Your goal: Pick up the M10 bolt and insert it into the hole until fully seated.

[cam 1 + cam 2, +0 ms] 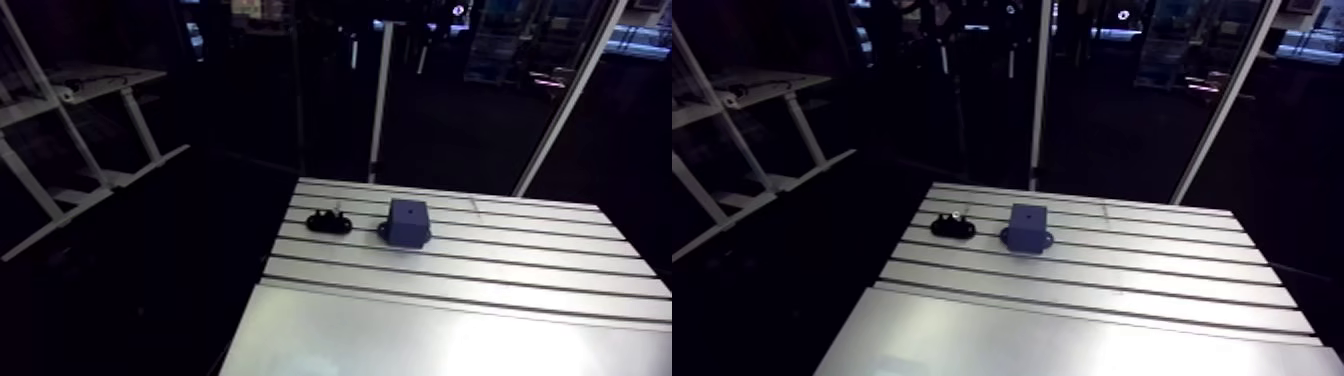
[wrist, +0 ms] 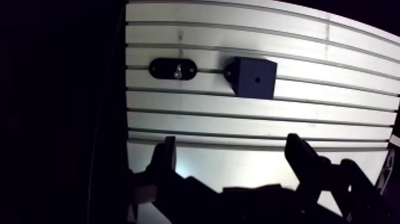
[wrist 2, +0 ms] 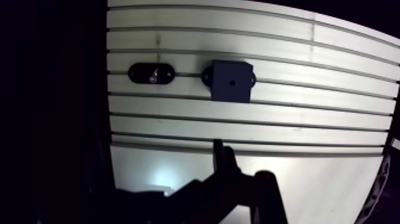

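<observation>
Dim surroundings, with glare whitening the near table (image 1: 420, 340) and wrist-view edges bowed.

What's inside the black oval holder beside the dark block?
A small shiny piece, probably the M10 bolt, shows at the middle of the black oval holder. Its lower part is hidden inside the holder.

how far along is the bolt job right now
Done: nothing yet. The bolt sits in its black holder beside the blue block, and the block's hole looks empty. In hand: nothing; the gripper is open and empty over the table, with both ahead of it. Left: grasp the bolt, carry it to the hole, seat it fully.
</observation>
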`<action>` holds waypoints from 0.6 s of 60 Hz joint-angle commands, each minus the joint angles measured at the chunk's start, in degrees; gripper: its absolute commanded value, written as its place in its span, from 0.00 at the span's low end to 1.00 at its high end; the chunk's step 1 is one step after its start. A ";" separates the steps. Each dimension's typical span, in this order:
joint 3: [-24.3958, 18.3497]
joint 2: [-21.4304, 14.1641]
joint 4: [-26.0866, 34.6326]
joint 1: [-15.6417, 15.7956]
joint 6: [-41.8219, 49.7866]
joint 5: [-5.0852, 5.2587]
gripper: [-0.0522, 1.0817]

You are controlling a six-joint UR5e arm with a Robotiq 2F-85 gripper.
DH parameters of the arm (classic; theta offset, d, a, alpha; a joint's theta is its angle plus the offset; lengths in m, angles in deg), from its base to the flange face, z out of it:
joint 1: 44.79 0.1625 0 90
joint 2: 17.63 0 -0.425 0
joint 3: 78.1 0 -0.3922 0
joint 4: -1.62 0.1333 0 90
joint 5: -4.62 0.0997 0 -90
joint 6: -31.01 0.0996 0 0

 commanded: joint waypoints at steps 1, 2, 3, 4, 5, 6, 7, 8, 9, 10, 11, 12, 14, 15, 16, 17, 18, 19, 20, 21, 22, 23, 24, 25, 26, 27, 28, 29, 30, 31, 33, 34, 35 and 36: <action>4.06 3.32 -6.73 3.77 2.58 -0.33 0.05; 4.06 3.32 -6.73 3.77 2.58 -0.33 0.05; 4.50 3.59 -7.33 3.92 2.65 -0.42 0.05; 4.50 3.59 -7.33 3.92 2.65 -0.42 0.05; 5.02 3.93 -7.94 4.09 2.67 -0.66 0.05; 5.02 3.93 -7.94 4.09 2.67 -0.66 0.05; 5.47 4.28 -8.63 4.19 2.59 -0.77 0.05; 5.47 4.28 -8.63 4.19 2.59 -0.77 0.05; 5.83 4.63 -9.19 4.28 2.58 -0.86 0.05; 5.83 4.63 -9.19 4.28 2.58 -0.86 0.05; 6.19 4.90 -9.57 4.37 2.58 -0.88 0.05; 6.19 4.90 -9.57 4.37 2.58 -0.88 0.05; 6.54 5.10 -9.77 4.53 2.58 -0.88 0.05; 6.74 5.20 -9.80 4.63 2.58 -0.88 0.05; 6.74 5.20 -9.80 4.63 2.58 -0.88 0.05; 6.92 5.29 -9.88 4.65 2.66 -0.80 0.05; 7.10 5.30 -9.90 4.65 2.67 -0.79 0.05; 7.42 5.45 -10.20 4.65 2.74 -0.79 0.05; 7.42 5.45 -10.20 4.65 2.74 -0.79 0.05; 7.77 5.78 -10.76 4.65 2.98 -0.79 0.05; 7.77 5.78 -10.76 4.65 2.98 -0.79 0.05; 8.20 5.90 -11.60 4.72 3.16 -0.87 0.05; 8.20 5.90 -11.60 4.72 3.16 -0.87 0.05; 8.64 5.99 -12.69 4.74 3.27 -1.10 0.05; 8.64 5.99 -12.69 4.74 3.27 -1.10 0.05; 9.15 6.16 -13.83 4.81 3.36 -1.58 0.05; 9.15 6.16 -13.83 4.81 3.36 -1.58 0.05; 9.60 6.40 -14.90 4.90 3.44 -2.26 0.05; 9.60 6.40 -14.90 4.90 3.44 -2.26 0.05; 9.97 6.74 -15.80 5.06 3.46 -2.95 0.05; 10.47 7.01 -16.61 5.38 3.46 -3.51 0.05; 10.47 7.01 -16.61 5.38 3.46 -3.51 0.05; 10.92 7.21 -17.26 5.81 3.39 -3.89 0.05; 10.92 7.21 -17.26 5.81 3.39 -3.89 0.05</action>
